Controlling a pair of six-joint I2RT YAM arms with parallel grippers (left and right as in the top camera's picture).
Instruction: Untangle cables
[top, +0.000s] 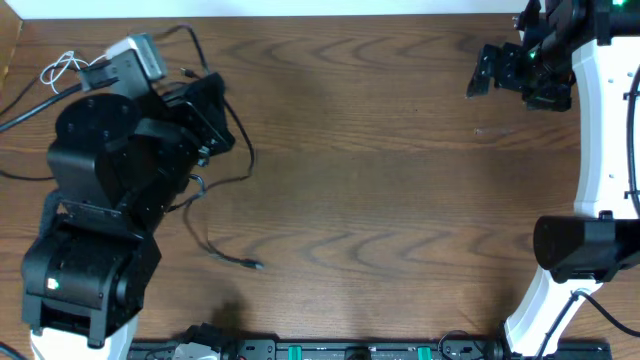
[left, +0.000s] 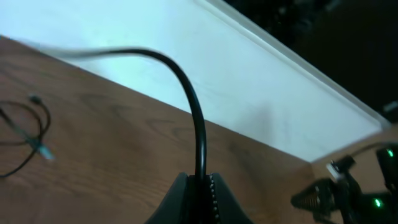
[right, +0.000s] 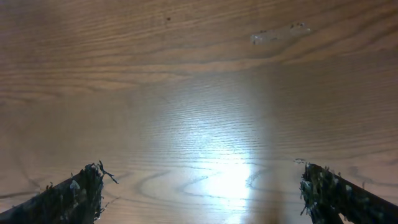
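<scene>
My left gripper (left: 200, 186) is shut on a black cable (left: 198, 124), which rises from the jaws and arcs away to the left. From overhead, that gripper (top: 213, 112) sits at the table's far left, with the black cable (top: 243, 150) looping around it and trailing down to a small plug (top: 254, 265). A thin dark cable (left: 28, 134) lies looped on the wood at the left of the left wrist view. A short white cable (top: 62, 70) lies coiled by the far left corner. My right gripper (right: 202, 193) hangs open over bare wood, and overhead it (top: 492, 72) is at the far right.
The wooden table (top: 380, 180) ends at a white far edge (left: 261, 81). Thicker black arm cables (top: 20, 115) run off the left side. The left arm's bulk (top: 100, 200) covers part of the cable tangle. A dark metal rail lines the near edge.
</scene>
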